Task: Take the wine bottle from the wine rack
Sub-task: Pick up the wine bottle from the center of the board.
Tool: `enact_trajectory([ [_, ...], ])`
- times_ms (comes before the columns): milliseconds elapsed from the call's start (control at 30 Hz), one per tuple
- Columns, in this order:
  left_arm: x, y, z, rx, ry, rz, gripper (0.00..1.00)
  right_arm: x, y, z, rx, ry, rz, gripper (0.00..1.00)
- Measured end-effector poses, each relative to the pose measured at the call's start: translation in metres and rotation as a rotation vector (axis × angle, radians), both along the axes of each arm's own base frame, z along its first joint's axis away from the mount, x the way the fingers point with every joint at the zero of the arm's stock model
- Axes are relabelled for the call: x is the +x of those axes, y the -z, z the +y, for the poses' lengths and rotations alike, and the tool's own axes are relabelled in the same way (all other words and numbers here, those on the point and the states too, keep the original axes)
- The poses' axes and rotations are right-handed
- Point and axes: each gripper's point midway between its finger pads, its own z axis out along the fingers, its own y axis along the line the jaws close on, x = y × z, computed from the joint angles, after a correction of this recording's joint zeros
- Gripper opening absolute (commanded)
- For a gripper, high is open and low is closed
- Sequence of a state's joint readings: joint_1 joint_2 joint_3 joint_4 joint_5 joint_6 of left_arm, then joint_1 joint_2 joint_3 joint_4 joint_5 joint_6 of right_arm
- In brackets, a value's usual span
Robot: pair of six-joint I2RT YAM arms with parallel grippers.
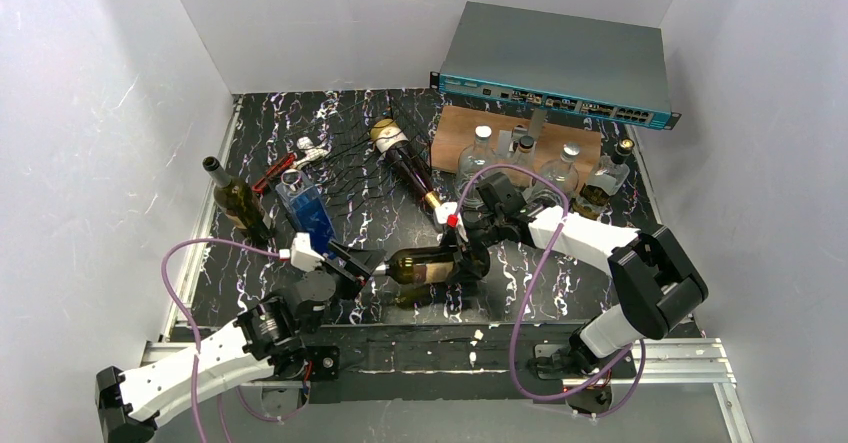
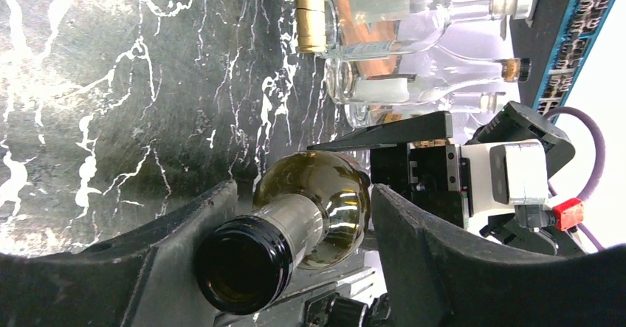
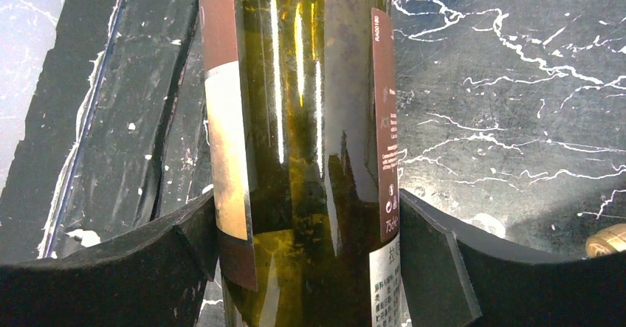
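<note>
An olive-green wine bottle [image 1: 425, 265] with a brown and cream label lies level, near the table's front and apart from the black wire wine rack [image 1: 345, 178]. My right gripper [image 1: 470, 259] is shut on its body [image 3: 295, 83], and both fingers [image 3: 184, 246] press the glass. My left gripper [image 1: 365, 268] straddles the bottle's neck [image 2: 295, 216]. One finger [image 2: 177, 231] touches the dark mouth, and a gap shows at the other finger [image 2: 428, 246]. A second bottle with a gold cap [image 1: 405, 161] lies on the rack.
A dark bottle [image 1: 235, 203] stands upright at the left, beside a blue bottle [image 1: 308, 213]. A brown wooden board [image 1: 465, 123] at the back right carries several clear glass bottles [image 1: 480, 148]. Behind it sits a grey network switch [image 1: 560, 63]. White walls enclose the table.
</note>
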State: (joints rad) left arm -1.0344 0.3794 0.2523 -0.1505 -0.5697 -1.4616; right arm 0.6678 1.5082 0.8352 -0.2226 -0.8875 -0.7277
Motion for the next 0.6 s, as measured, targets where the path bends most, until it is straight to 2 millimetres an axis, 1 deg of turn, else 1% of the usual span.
enact_trajectory([
  [67,0.001,-0.001,-0.001,-0.005,-0.003,-0.004,0.49,0.0,-0.001,0.001,0.008,0.002,0.003,0.23],
  [167,0.003,0.002,-0.003,0.007,-0.006,0.0,0.21,0.001,-0.003,0.003,0.016,0.007,0.006,0.24],
  [200,0.005,0.001,-0.004,-0.007,-0.015,0.003,0.11,0.002,-0.003,0.003,0.015,0.011,0.008,0.24],
  [233,0.006,-0.006,-0.007,-0.042,-0.02,-0.005,0.03,0.002,-0.001,0.002,0.013,0.013,0.013,0.24],
  [267,0.007,-0.012,-0.008,-0.048,-0.013,-0.022,0.0,0.001,0.001,0.002,0.014,0.012,0.02,0.24],
  [367,0.007,-0.011,-0.008,-0.032,-0.008,-0.024,0.0,-0.001,0.003,0.002,0.013,0.011,0.038,0.29],
  [400,0.007,-0.011,-0.008,-0.026,-0.006,-0.028,0.0,-0.001,0.003,0.002,0.015,0.01,0.04,0.32],
  [467,0.007,-0.011,-0.008,-0.014,0.0,-0.037,0.0,-0.001,0.004,0.002,0.015,0.009,0.043,0.45],
  [500,0.007,-0.012,-0.008,-0.008,0.003,-0.041,0.0,-0.001,0.004,0.002,0.015,0.008,0.044,0.53],
  [600,0.008,-0.017,-0.01,0.027,0.018,-0.062,0.0,-0.002,0.004,0.003,0.018,0.005,0.045,0.83],
])
